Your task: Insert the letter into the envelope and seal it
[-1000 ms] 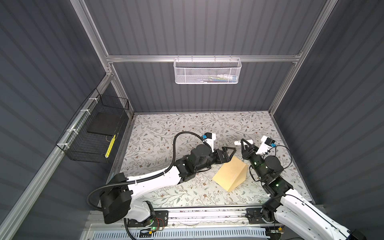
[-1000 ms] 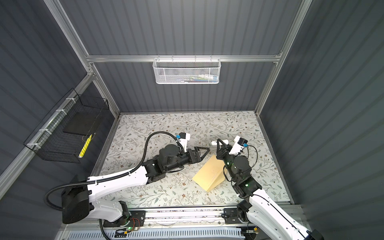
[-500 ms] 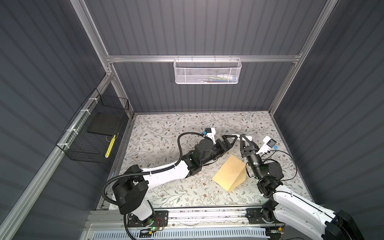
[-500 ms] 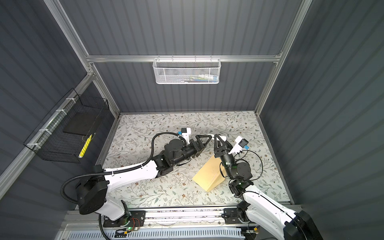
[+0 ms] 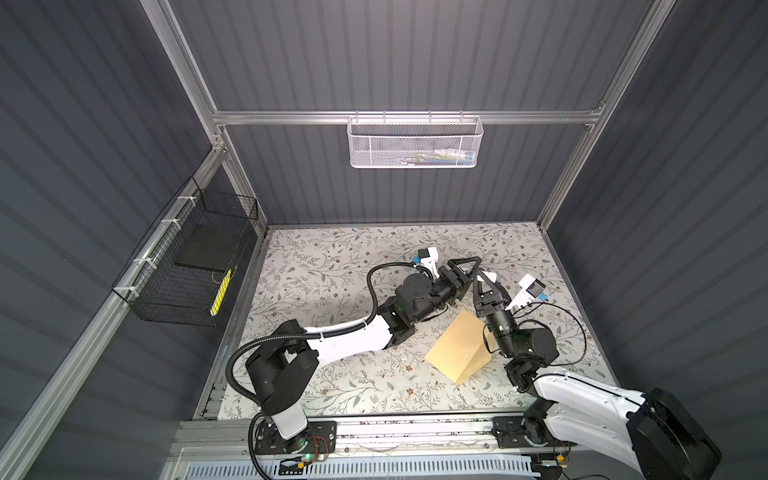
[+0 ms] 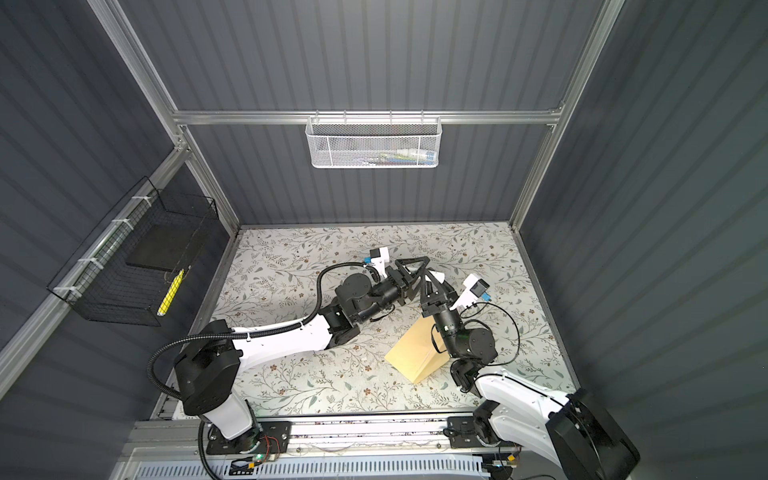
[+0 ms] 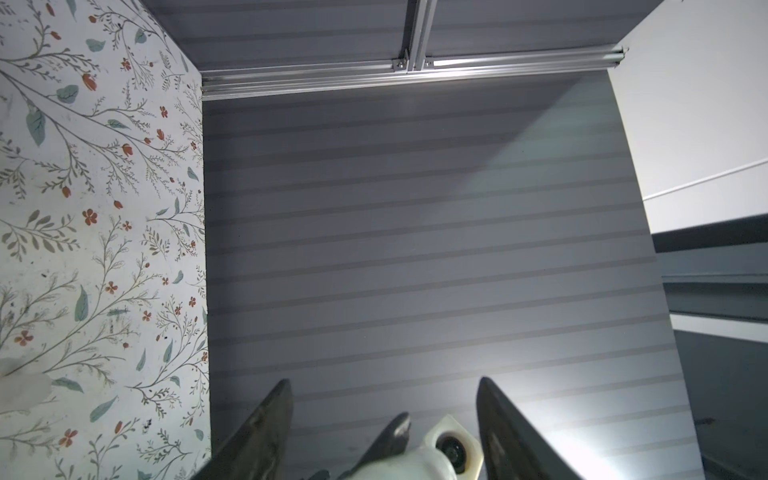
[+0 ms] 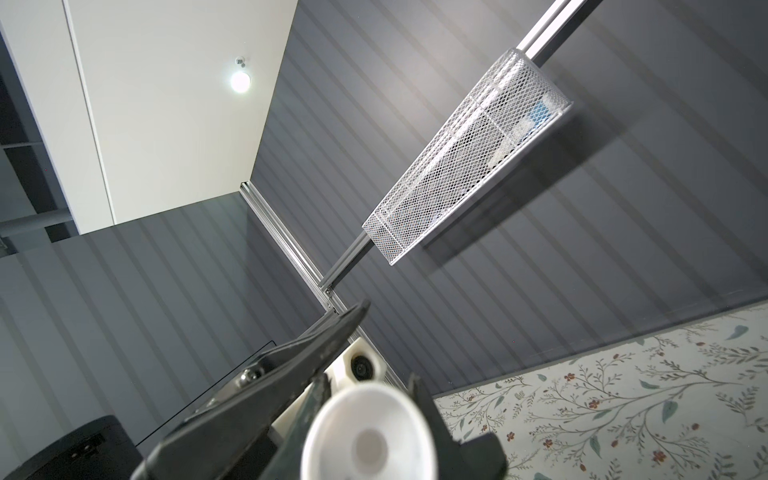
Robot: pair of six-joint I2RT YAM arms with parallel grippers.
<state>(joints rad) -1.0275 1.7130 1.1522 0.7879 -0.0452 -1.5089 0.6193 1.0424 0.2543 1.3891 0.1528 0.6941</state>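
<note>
Right wrist view showed the right pincer clamped on a white stick. The stick's round end faced the lens and was blurred.

Left wrist view showed the left pincer with its jaws apart and a clear gap between the two fingers. Low in that gap we noted a blurred white shape. We could not tell whether the left fingers touched the stick. One left finger also crossed the right wrist view, just beside the stick.

In both top views the two pincers met over the far right-of-centre part of the table. The left pincer reached in from the left. The right pincer pointed toward the back wall, with the stick showing white at its tip. Both appeared raised off the table.

We recorded the envelope, tan, lying on the table nearer the front rail. It was well apart from both pincers and partly overlapped in view by the right arm's wrist. The same placement held in a top view at. We could not tell whether the letter lay inside it.

We also noted a white mesh basket hung on the back wall and a black wire basket on the left wall.
</note>
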